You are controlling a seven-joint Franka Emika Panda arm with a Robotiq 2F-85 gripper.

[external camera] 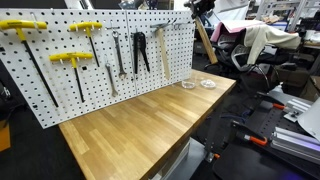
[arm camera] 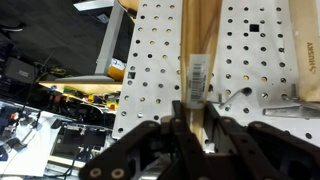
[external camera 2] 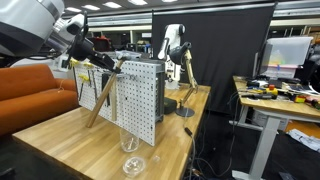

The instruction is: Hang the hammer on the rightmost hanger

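- End effector (arm camera: 197, 122) sat lowest and nearest in the wrist view, with its fingers clamped on the hammer (arm camera: 197, 40) handle and no gap visible either side of the wood.
- Hammer was in the grip and clear of the surface (external camera: 130, 125), out in front of the pegboard (arm camera: 150, 60) face.
- Key relation: the handle ran straight away from the end effector, roughly along the wrist camera's line of sight and over the hole grid.
- In an exterior view the hammer (external camera 2: 103, 100) slanted, upper end at the end effector (external camera 2: 100, 58), lower end down toward the surface (external camera 2: 60, 140) on the near side of the pegboard (external camera 2: 145, 95).
- In an exterior view the hammer (external camera: 207, 45) was at the far right edge of the pegboard (external camera: 60, 85), beyond the pliers (external camera: 140, 52) and the yellow T-handles (external camera: 70, 60).
- A metal hook (arm camera: 240, 95) showed just beside the handle in the wrist view. I couldn't tell if it was the rightmost hanger.
- Hammer look: long pale wood handle, straight, with a barcode sticker partway along. The head wasn't clearly visible in any view, so I couldn't tell which end carried it.
- Judgement: not hung yet. The next move needs the head end lined up over the hook, then lowered before release.
- Risk: the slim handle could pivot in the grip or catch on the hook.
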